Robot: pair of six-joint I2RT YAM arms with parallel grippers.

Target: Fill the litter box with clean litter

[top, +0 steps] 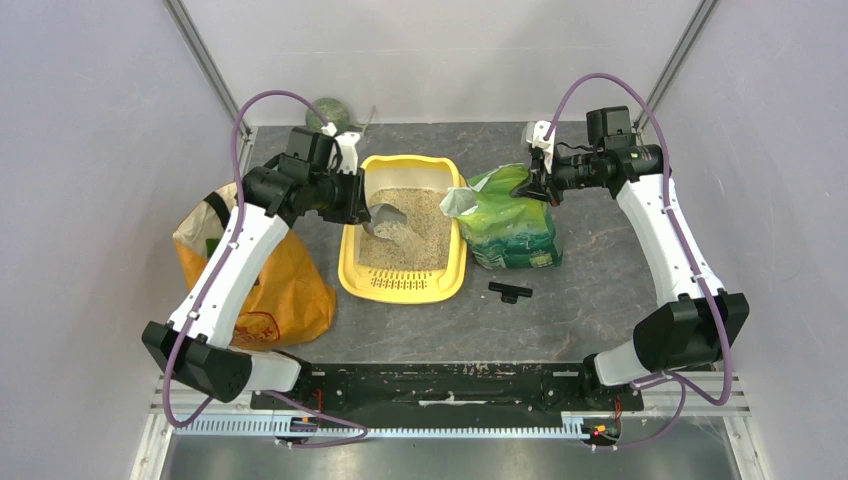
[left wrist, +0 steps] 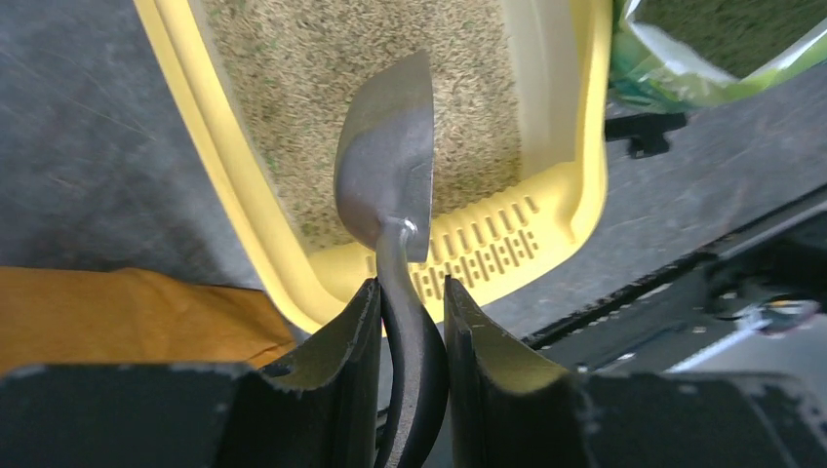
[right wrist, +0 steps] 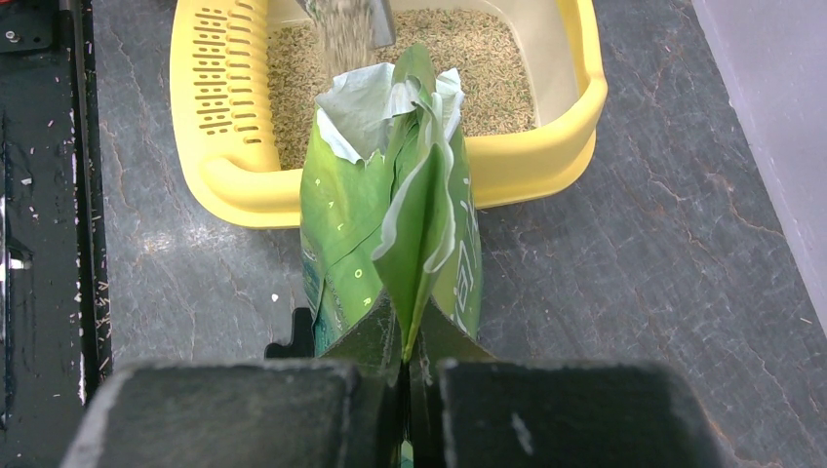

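On my left, beside the orange bag (top: 270, 290), my left claw (left wrist: 410, 292) is clamped on the handle of the grey scoop (left wrist: 390, 166), tipped over the litter box (top: 350, 275) sitting mid-desk (top: 590, 290) — clean litter (top: 415, 245) covers its floor and a stream falls off the blade. I'd call this the pouring step. Further right, my right claw (right wrist: 408, 356) pinches the green bag's (top: 515, 225) top fold, holding it upright. Next, I judge, the scoop must go into that open mouth without snagging the flap — then carry another load across.
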